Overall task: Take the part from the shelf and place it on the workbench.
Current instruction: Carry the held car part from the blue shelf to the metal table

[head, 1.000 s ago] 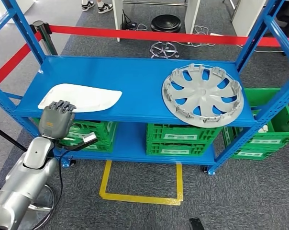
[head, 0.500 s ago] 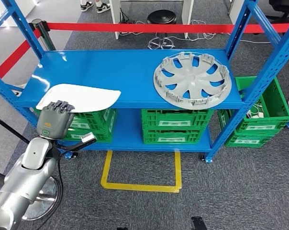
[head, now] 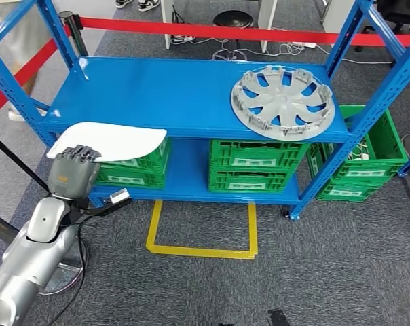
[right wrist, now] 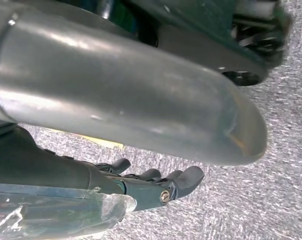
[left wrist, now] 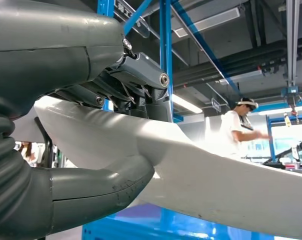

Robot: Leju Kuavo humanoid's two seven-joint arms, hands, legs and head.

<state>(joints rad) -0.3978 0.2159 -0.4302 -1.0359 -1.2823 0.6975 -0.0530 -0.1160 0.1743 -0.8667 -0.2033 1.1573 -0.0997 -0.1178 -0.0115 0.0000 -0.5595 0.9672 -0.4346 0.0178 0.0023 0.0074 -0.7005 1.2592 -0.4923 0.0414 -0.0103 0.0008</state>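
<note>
The left robot hand (head: 72,172) clamps the white panel (head: 113,140) at the shelf's (head: 157,95) near-left edge (thumb beneath, fingers above). The right robot hand (right wrist: 157,185) hangs, fingers loosely apart.

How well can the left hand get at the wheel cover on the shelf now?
Probably not now. The left hand grips the white panel at the shelf's left end, while the wheel cover lies at the far right end. Nothing blocks the way across the blue shelf.
</note>
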